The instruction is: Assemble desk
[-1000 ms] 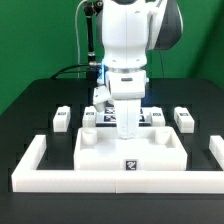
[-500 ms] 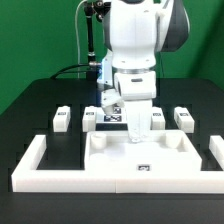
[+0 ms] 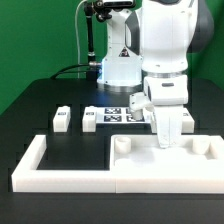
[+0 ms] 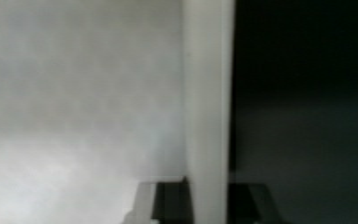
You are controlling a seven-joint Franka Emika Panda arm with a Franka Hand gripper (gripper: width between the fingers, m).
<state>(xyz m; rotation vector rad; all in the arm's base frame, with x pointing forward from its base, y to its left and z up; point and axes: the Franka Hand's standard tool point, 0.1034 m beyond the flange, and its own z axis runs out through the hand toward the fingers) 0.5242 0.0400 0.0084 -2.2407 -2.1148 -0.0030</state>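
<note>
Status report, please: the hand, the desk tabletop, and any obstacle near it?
Hand shut on tabletop panel edge. Panel lies flat at exterior view's right, inside border rail. Several loose legs stand apart, behind it; no obstacle seen.

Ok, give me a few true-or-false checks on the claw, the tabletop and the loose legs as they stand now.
1. The claw is shut on the tabletop. True; the wrist view shows a thin white edge between its fingers.
2. The tabletop lies centred inside the border rail. False: it sits toward the exterior view's right end.
3. Two loose legs stand on the exterior view's left of the marker board. True.
4. A leg is already fitted into the tabletop. False: the corner hole that shows clearly is empty.
</note>
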